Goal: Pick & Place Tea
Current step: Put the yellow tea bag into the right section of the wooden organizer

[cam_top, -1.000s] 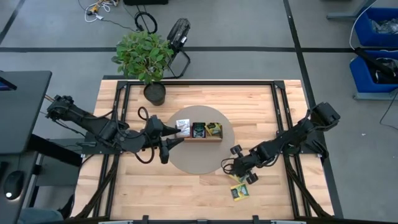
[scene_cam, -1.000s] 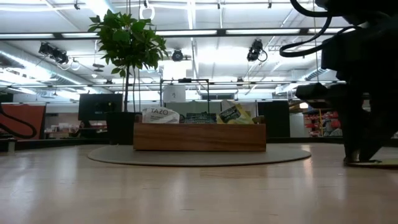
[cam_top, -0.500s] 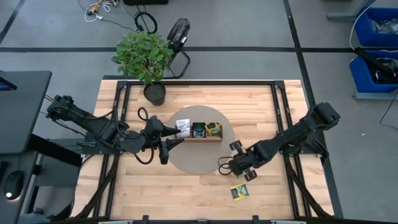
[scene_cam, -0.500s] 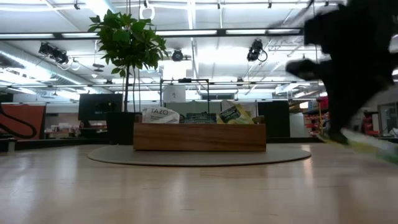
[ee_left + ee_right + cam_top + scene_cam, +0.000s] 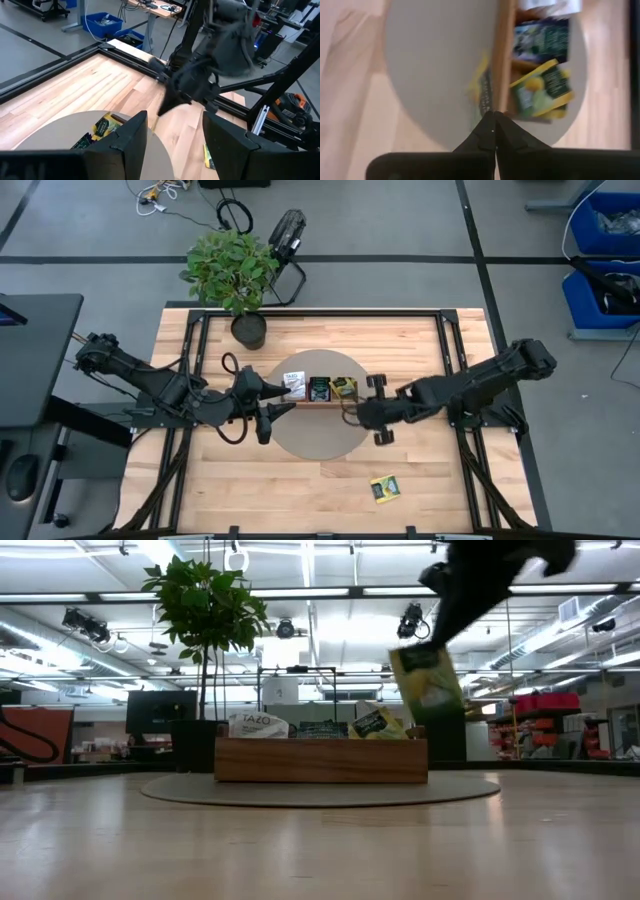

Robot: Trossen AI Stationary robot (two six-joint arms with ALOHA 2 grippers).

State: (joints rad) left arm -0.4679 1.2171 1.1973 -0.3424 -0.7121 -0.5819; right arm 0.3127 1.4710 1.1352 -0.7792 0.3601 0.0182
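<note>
1. The right gripper (image 5: 352, 413), right of centre in the high view, is pinched fully shut on a yellow-green tea packet (image 5: 427, 682). It grips the packet by its top edge, so in the low view the packet hangs on a tilt in the upper middle, clear of the table.
2. The carried packet sits just above the right end of the wooden tray (image 5: 322, 403), likely lined up to drop into the end compartment.
3. That compartment already holds a yellow-green packet (image 5: 344, 388); the middle holds a dark blue packet (image 5: 319, 388) and the left a white-faced packet (image 5: 294, 385), so sorting seems to go by colour.
4. The tray rests on a round grey mat (image 5: 310, 435) at mid-table.
5. 1 more yellow-green packet (image 5: 385, 488) lies flat on the bare wood, lower right of the mat, probably awaiting pickup.
6. The left gripper (image 5: 280, 398) waits left of the tray, fingers spread, holding nothing.
</note>
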